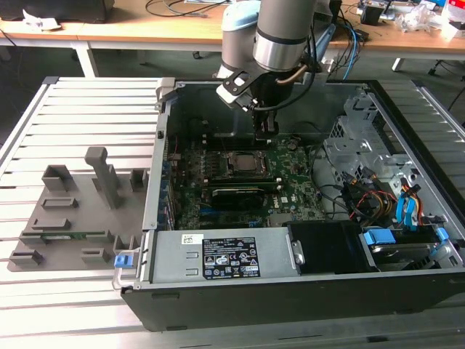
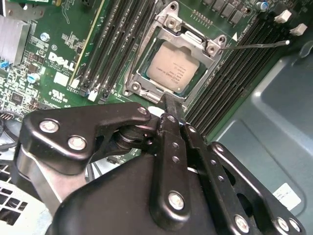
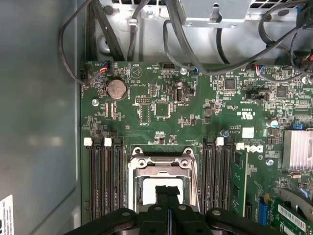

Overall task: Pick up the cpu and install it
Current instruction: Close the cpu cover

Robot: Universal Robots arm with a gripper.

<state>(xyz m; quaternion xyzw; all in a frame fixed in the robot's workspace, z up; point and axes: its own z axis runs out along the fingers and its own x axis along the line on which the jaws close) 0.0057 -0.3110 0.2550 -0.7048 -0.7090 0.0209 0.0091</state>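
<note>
The cpu [image 2: 173, 68], a small square chip with a silvery top, lies flat inside the socket frame [image 2: 146, 73] on the green motherboard [image 1: 294, 193]. It also shows in the exterior view [image 1: 240, 161] and in the first wrist view [image 3: 146, 188], partly behind the fingers. My gripper [image 1: 266, 133] hangs inside the open computer case, just above the socket's far edge and apart from the chip. Its two black fingers [image 3: 162, 196] are pressed together with nothing between them, and in the second wrist view the gripper [image 2: 166, 102] ends beside the socket frame's rim.
Black memory slots [image 2: 117, 44] flank the socket, and a thin metal latch lever [image 2: 254, 45] sticks out beside it. A long black graphics card [image 1: 243, 195] lies in front of the socket. Drive cage and cables [image 1: 378, 182] fill the case at the exterior view's right; a grey parts fixture [image 1: 73, 218] sits outside at its left.
</note>
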